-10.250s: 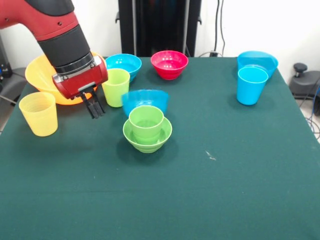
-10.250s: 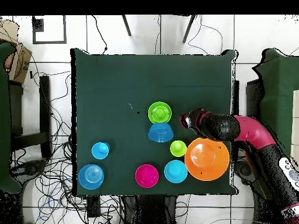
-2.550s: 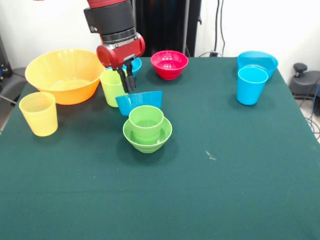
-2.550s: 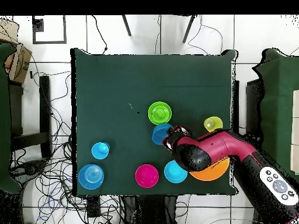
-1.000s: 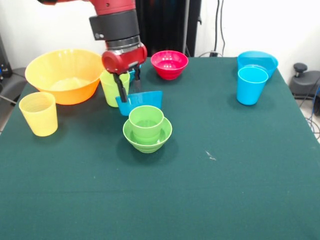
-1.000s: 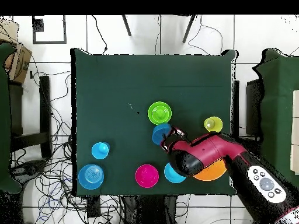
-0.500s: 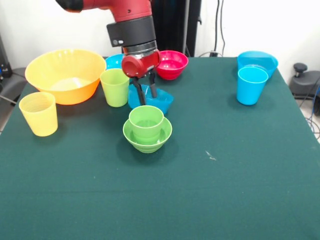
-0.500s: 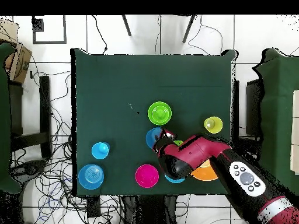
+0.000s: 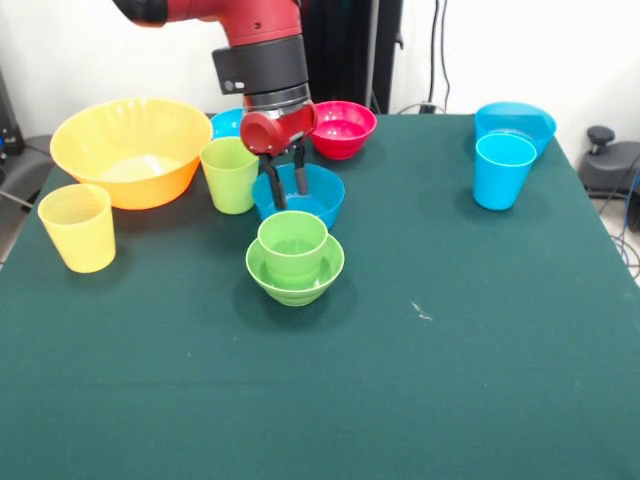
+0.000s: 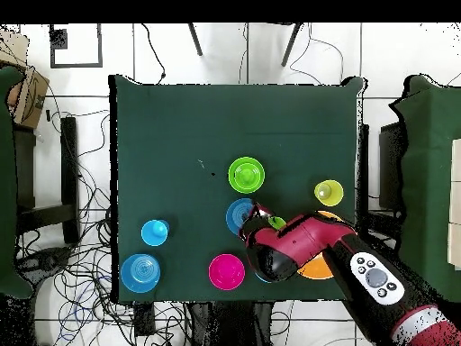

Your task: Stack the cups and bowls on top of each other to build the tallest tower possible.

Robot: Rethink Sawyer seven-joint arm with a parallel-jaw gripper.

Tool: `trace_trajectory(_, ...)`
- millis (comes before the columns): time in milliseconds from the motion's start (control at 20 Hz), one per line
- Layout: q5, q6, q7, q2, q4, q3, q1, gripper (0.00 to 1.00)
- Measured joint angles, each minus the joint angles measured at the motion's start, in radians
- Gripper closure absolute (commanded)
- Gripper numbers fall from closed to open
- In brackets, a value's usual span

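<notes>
The big desk with the dark green cloth (image 9: 480, 380) is crowded with plastic things, so a bump is the main worry. The very large round yellow-orange plastic bowl (image 9: 130, 148) and the tall yellow-green plastic cup (image 9: 230, 174) stand close to the red and black arm (image 9: 265, 60). If the arm is swung sideways, the yellow-green cup could be knocked over.

The small round blue plastic bowl (image 9: 300, 197) sits upright on the desk, just behind the tower (image 9: 294, 256). The tower is made of a small green plastic bowl with a green plastic cup set inside it. If the blue bowl is lifted badly, it could be tipped or dropped, because only its rim would be pinched. If it is carried too low, the tower could be hit and pushed away.

The pincer (image 9: 286, 186) is seen right at the blue bowl's near-left rim, with one finger outside the wall and one inside. Its fingers are spread wide, and the rim has been let go. In the overhead view the pincer is hidden under the arm.
</notes>
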Motion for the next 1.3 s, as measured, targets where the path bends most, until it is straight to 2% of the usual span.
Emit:
trace_trajectory(600,0.008,0.0,0.0,0.0,-0.013,-0.042,0.0,0.0)
trace_trajectory(650,0.015,0.0,0.0,0.0,-0.016,-0.043,0.0,1.0)
trace_trajectory(1300,0.027,0.0,0.0,0.0,-0.019,-0.064,0.009,1.0)
